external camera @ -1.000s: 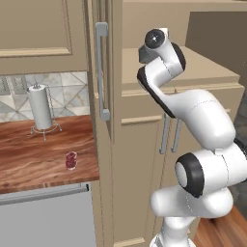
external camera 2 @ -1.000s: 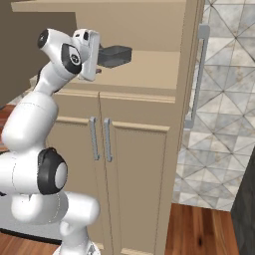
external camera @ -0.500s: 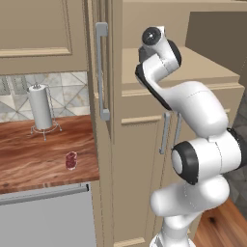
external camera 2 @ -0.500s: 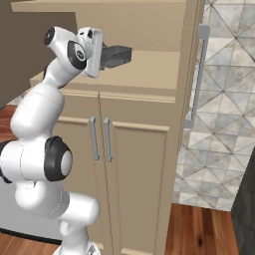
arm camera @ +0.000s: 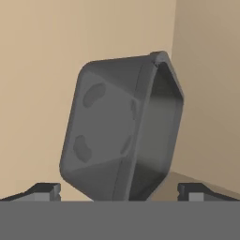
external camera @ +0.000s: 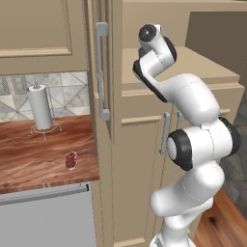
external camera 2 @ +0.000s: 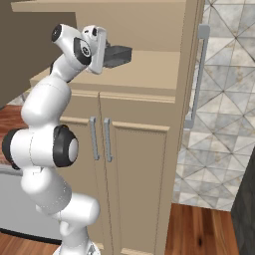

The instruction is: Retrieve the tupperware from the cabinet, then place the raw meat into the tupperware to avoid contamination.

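Two pincer (arm camera: 119, 191) fingertips either side of tilted tupperware (arm camera: 123, 129); cabinet (external camera 2: 149, 74) open

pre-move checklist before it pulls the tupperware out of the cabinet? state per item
1. Cabinet door open, shelf reachable: ok. The door stands swung out on both base views.
2. Gripper lined up on the tupperware: ok. In the hand view the container sits between the two fingertips.
3. Tupperware gripped: not ok. The fingertips stand wide apart at either side, clear of its walls.
4. Tupperware lying flat: cannot tell. It looks tilted in the hand view, but that camera rolls with the hand.
5. Raw meat waiting on the counter: ok. It sits near the front edge.
6. Drop-off route past the paper towel holder: ok. It stands well behind the meat.
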### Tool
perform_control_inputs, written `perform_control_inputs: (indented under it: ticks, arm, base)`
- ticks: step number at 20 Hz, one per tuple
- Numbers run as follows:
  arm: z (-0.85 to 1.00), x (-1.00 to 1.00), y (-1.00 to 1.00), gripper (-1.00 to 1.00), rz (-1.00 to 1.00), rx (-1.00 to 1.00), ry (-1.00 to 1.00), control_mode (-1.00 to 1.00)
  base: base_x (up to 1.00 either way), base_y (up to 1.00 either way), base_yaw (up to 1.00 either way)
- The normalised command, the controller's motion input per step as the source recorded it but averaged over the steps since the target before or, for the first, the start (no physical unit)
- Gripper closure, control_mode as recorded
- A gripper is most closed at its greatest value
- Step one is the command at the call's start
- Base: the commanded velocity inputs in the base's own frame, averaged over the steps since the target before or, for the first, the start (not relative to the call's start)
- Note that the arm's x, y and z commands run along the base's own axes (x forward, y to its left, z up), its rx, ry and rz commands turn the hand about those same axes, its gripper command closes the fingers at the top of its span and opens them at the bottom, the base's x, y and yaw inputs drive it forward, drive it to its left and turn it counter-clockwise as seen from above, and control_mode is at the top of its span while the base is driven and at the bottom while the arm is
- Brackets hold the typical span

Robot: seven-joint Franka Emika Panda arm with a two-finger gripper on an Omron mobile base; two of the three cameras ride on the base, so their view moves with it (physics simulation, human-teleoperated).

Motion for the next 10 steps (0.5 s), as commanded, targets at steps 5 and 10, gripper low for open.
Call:
perform_control_inputs:
  ticks: [5, 10]
  arm:
    - [-0.17, 0.27, 0.0, -1.0, 0.0, 0.01, 0.0, -1.0]
    - [-0.17, 0.34, 0.0, -1.0, -0.01, 0.04, 0.0, -1.0]
  base:
    - [0.0, 0.0, 0.0]
    - [0.0, 0.0, 0.0]
